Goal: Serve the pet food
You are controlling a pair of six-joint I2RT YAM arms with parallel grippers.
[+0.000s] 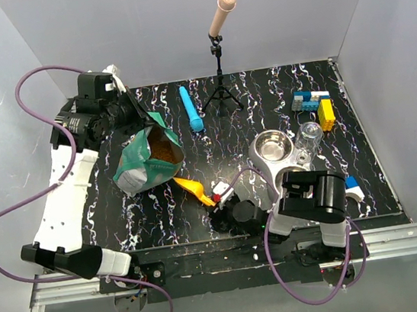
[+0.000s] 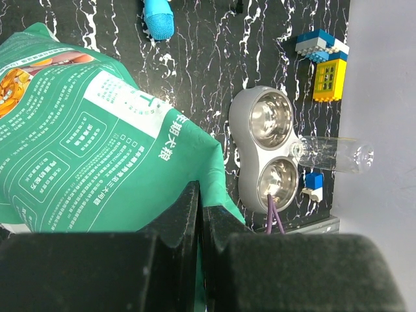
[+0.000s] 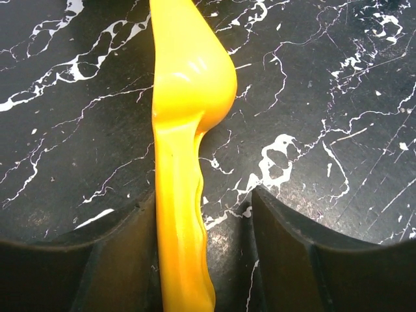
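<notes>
Kibble (image 1: 166, 152) shows brown in the open mouth of a green pet food bag (image 1: 140, 173), which stands tilted near the left edge of the bench (image 1: 261, 87), towards its far-left corner. The left gripper (image 2: 200, 201) has its jaws pressed together on the bag's top edge, with the thin green film pinched between them.

Near the middle of the near edge, a yellow scoop (image 1: 192, 187) lies on the black, white-veined surface. Its bowl end points towards the bag, close to it. The right gripper (image 3: 203, 207) sits low over the scoop's handle with its jaws apart. The handle lies between them, against 1 finger, with a clear gap to the other.

Right of centre rests a grey feeder (image 2: 260, 152) with 2 steel bowls, both showing bare metal. It sits well apart from the bag. A clear cup (image 2: 335, 155) stands on end on the feeder's right, just beside the rim.

A blue tube (image 1: 191, 110) lies towards the far edge, just beyond the bag. A microphone (image 1: 221, 9) on a black tripod stands at the middle of the far edge. Blue-and-white blocks (image 1: 310, 99) and a yellow block (image 1: 327, 114) sit by the far-right corner. 1 small blue-and-white piece (image 1: 353, 187) lies by the right end of the near edge.
</notes>
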